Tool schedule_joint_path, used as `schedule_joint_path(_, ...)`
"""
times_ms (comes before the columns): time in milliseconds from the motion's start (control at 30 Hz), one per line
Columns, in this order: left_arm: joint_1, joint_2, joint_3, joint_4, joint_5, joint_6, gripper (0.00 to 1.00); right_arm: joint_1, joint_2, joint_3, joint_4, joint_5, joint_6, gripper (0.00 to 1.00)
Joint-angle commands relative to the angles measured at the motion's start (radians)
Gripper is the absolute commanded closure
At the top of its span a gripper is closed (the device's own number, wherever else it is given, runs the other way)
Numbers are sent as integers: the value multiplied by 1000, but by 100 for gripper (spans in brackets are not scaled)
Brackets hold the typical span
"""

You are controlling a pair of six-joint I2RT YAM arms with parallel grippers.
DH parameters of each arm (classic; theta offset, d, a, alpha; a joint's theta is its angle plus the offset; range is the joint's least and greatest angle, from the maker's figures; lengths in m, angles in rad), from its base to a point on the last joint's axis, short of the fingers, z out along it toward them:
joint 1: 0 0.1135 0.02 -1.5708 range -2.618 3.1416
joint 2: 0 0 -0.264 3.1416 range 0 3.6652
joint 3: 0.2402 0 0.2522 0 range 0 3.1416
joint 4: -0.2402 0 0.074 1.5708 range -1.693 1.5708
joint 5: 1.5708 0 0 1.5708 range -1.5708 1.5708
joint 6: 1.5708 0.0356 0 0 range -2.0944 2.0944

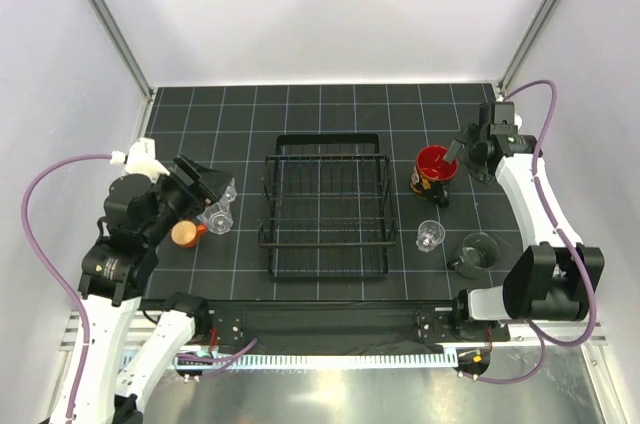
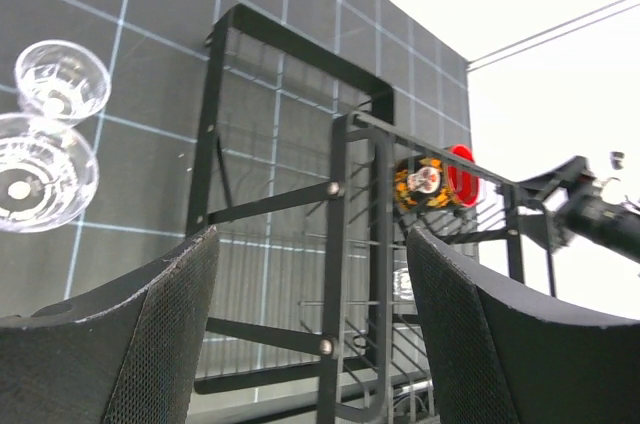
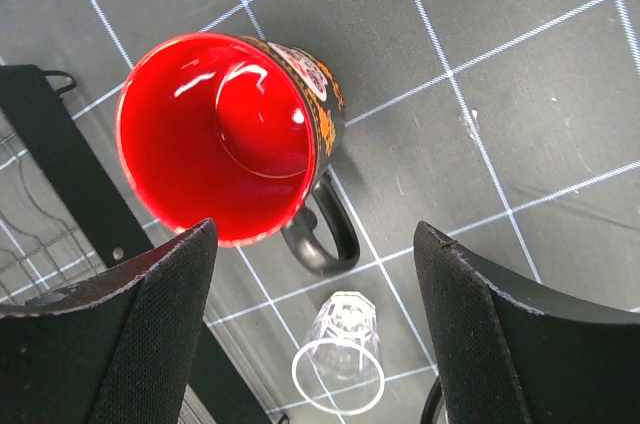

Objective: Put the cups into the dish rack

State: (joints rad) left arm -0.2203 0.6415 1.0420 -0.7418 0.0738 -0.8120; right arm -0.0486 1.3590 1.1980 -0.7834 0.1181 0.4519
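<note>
The black wire dish rack (image 1: 328, 206) stands empty at the table's middle. The large mug (image 1: 433, 166), red inside and dark patterned outside, stands upright right of it. A clear cup (image 1: 431, 235) and the grey-green cup (image 1: 476, 252) sit nearer. My right gripper (image 1: 455, 152) hovers open just above the mug (image 3: 225, 134), with the clear cup (image 3: 340, 359) below it in the right wrist view. Left of the rack are the orange cup (image 1: 184, 234) and two clear cups (image 1: 218, 216) (image 1: 228, 189). My left gripper (image 1: 205, 184) is open and empty above them, facing the rack (image 2: 340, 194).
The black grid mat (image 1: 200, 104) covers the table. White walls and metal frame posts (image 1: 105, 19) close in the sides and back. In the left wrist view the two clear cups (image 2: 35, 172) lie to the left and the right arm (image 2: 590, 214) shows beyond the rack.
</note>
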Motion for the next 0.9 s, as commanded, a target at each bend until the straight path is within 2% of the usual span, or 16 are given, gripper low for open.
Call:
schedule_joint_path(0,1,-3,41,47,44,-12,27,-8,26,-2,62,-20,19,21)
schedule_joint_path(267,1,-5,59,53,92,-46,27,-8,114,-18,107,-44,13,29)
schedule_joint_path(467,1,1,87,64,128,-58,28,-8,114,-38,107,-44,8,29)
schedule_joint_path(633,1,108,197,70,201,-39,32,-8,71,-48,118,-31,-7,29)
schedule_joint_path(867,1,170,292,59,193,-49,32,-8,155,-23,104,-58,1,30)
